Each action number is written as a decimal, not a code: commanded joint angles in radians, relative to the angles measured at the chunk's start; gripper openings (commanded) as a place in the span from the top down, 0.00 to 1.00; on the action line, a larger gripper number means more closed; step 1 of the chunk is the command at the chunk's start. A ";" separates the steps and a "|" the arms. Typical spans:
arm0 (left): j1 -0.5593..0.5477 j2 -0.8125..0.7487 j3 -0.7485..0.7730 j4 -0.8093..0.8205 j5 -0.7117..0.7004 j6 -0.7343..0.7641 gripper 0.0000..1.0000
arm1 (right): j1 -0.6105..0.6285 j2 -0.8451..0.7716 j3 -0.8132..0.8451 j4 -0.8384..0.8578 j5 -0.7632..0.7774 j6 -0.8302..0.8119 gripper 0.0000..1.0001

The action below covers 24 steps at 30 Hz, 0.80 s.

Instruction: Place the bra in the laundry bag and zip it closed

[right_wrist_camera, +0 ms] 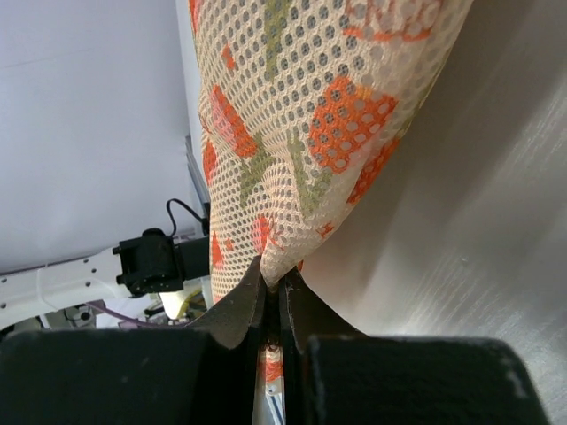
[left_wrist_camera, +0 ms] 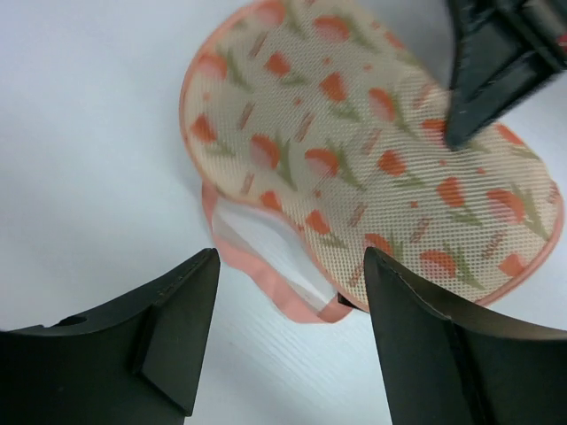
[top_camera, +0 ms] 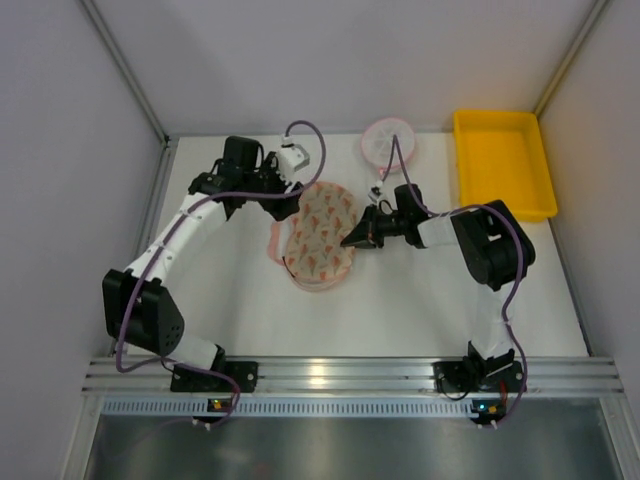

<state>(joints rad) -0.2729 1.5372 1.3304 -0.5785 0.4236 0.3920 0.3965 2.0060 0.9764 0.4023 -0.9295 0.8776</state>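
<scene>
Location: bag (top_camera: 318,238) flat at mid-table (top_camera: 230,300), between both arms, long axis running near to far.
Tool state: right gripper (right_wrist_camera: 273,288) clamped on pinch of bag mesh at right edge; fabric rises from pinch in wrist view. Left gripper (left_wrist_camera: 288,341) jaws spread wide, poised over bag's far-left end, loose pink trim (left_wrist_camera: 266,279) showing between fingers.
Other items: white mesh disc (top_camera: 388,142) and yellow tray (top_camera: 503,160) lie beyond, apart from bag.
</scene>
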 commanded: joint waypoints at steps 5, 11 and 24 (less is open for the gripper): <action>-0.346 -0.026 0.090 -0.204 -0.153 0.514 0.30 | 0.001 0.007 0.048 -0.037 0.035 -0.026 1.00; -0.672 0.156 0.197 -0.326 -0.365 0.596 0.36 | 0.004 0.005 0.042 -0.010 0.035 0.011 1.00; -0.819 0.538 0.427 -0.448 -0.637 0.604 0.39 | 0.015 -0.039 0.039 -0.100 0.058 -0.080 1.00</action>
<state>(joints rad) -1.0958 2.0506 1.6962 -0.9398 -0.1318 0.9585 0.3973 2.0075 0.9840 0.3180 -0.8833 0.8391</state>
